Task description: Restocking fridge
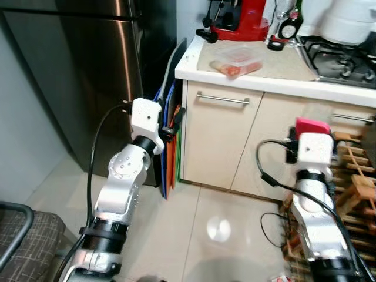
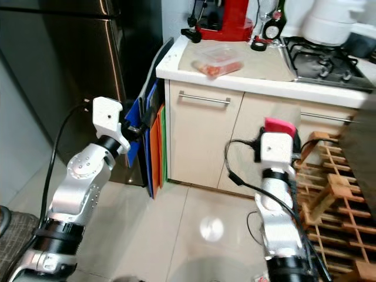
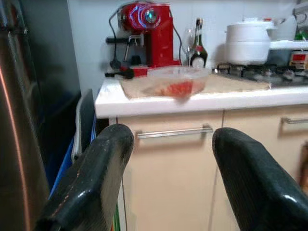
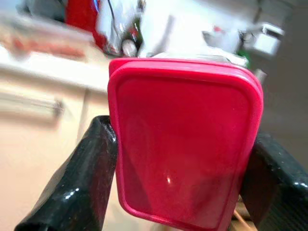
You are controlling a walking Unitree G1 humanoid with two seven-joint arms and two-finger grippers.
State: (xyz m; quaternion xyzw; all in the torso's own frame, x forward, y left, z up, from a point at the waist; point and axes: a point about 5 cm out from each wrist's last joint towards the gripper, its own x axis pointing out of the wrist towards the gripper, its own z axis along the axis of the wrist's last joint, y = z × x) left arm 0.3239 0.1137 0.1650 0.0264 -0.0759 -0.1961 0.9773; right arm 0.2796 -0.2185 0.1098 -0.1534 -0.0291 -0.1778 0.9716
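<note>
The dark steel fridge (image 1: 82,70) stands shut at the left. My left gripper (image 1: 175,122) is raised beside its right edge, open with nothing between its fingers (image 3: 103,159). Straight ahead of it, on the white counter (image 1: 194,64), lies a clear plastic container of red food (image 1: 236,60). My right gripper (image 4: 185,139) is held up in front of the cabinets, shut on a pink-red lidded container (image 1: 312,126) that stands on edge between its fingers.
Blue and orange boards (image 1: 171,147) lean between fridge and cabinet (image 1: 217,141). A red coffee machine (image 1: 241,17), a bottle (image 1: 291,20) and a gas hob (image 1: 341,56) sit on the counter. A wooden rack (image 1: 355,194) stands at the right, a grey seat (image 1: 23,235) at the lower left.
</note>
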